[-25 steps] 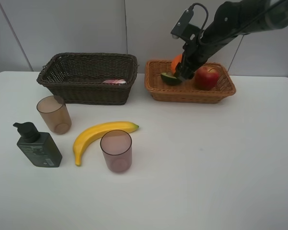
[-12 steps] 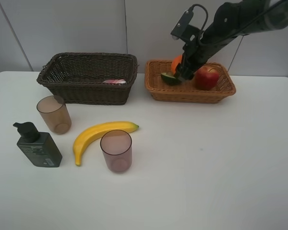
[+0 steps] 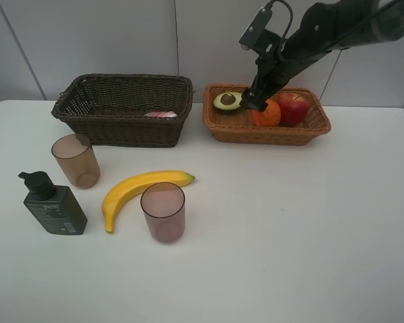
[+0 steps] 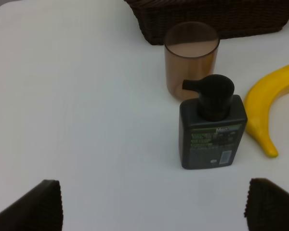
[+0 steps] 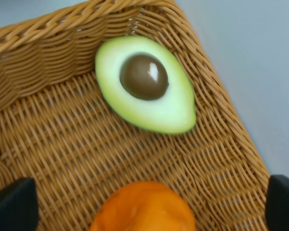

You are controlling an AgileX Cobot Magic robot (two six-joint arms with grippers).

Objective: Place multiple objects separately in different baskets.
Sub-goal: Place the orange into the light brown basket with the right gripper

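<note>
Fruit and toiletries are being sorted on a white table (image 3: 289, 235). Nearest the viewer, the left gripper (image 4: 154, 207) hangs over the bare tabletop with its fingers spread wide and holding nothing, facing the pump bottle (image 3: 50, 204). To that bottle's right, a cup (image 3: 163, 212) stands upright just in front of the banana (image 3: 141, 190), which curves across the table with its tip pointing right. A second cup (image 3: 75, 160) stands upright farther back, between the pump bottle and the front wall of the dark basket (image 3: 124, 131). Inside that basket lies the pink bottle (image 3: 160, 115), toward the right side. Just beside it to the right is the light basket (image 3: 266, 133), which holds three pieces of fruit. The avocado (image 3: 227, 101) lies cut side up with its pit showing at the left end, the orange (image 3: 266, 114) is in the middle, and the apple (image 3: 293, 108) is against the orange on its right. The right gripper (image 3: 248, 103) reaches down over this basket between the avocado and the orange. Its fingers are parted wide and grip nothing.
</note>
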